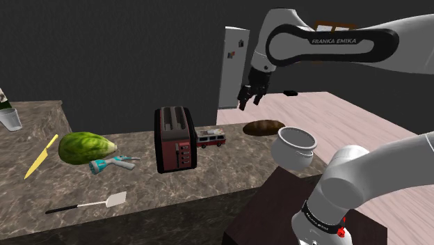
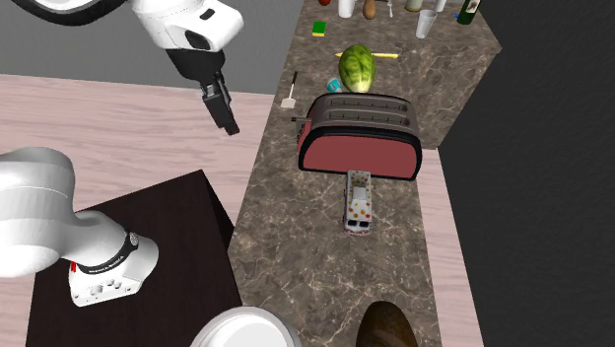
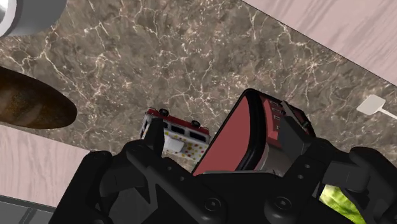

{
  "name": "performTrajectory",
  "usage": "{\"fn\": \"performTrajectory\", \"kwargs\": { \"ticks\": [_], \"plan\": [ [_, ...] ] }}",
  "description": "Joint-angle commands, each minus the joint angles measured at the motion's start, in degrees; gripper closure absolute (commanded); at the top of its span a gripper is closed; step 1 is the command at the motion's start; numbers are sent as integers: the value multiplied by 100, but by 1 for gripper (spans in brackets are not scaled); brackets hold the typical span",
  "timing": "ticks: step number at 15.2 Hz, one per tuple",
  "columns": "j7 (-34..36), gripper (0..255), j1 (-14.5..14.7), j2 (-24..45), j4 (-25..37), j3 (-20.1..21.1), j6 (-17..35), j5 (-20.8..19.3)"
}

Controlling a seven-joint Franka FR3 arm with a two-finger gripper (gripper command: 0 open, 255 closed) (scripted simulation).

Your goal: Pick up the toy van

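Brown marbled stone makes the countertop (image 1: 139,188), and behind it we see a dark grey wall and a floor of pale pink boards. On this counter stands the toy van (image 1: 210,137), red below and white on top, with small coloured dots on its roof. It rests on its wheels, with one end turned to the long side of a dark red toaster (image 1: 175,139). The van is just beside the toaster, but we cannot tell if the two touch. In the second exterior view the van (image 2: 358,202) lies between the toaster (image 2: 361,138) and a brown bread loaf (image 2: 387,330), which is well apart from it.

The gripper (image 1: 250,99) hangs in the air, above the van and off to the shoulder view's right, and it touches nothing. In the second exterior view the gripper (image 2: 227,116) is to the left of the toaster, near the counter's edge. Its fingers (image 3: 153,135) stand apart with nothing between them, and in the wrist view the van (image 3: 181,135) and the toaster show below them.

A pale pot (image 1: 293,147) sits near the loaf, close to the dark stand (image 1: 278,202). On the toaster's other side lie a green lettuce (image 1: 85,147), a yellow knife (image 1: 42,156) and a white spatula (image 1: 87,204).
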Motion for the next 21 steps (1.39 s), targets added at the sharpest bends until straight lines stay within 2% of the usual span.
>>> {"fn": "performTrajectory", "kwargs": {
  "ticks": [1, 11, 21],
  "plan": [
    [90, 0, -61, 262, -143, 28, 414, -59],
    [587, 0, -434, 1957, -298, 83, 2238, -500],
    [1356, 0, -777, 4015, 318, -9, 3629, -1241]
  ]
}}
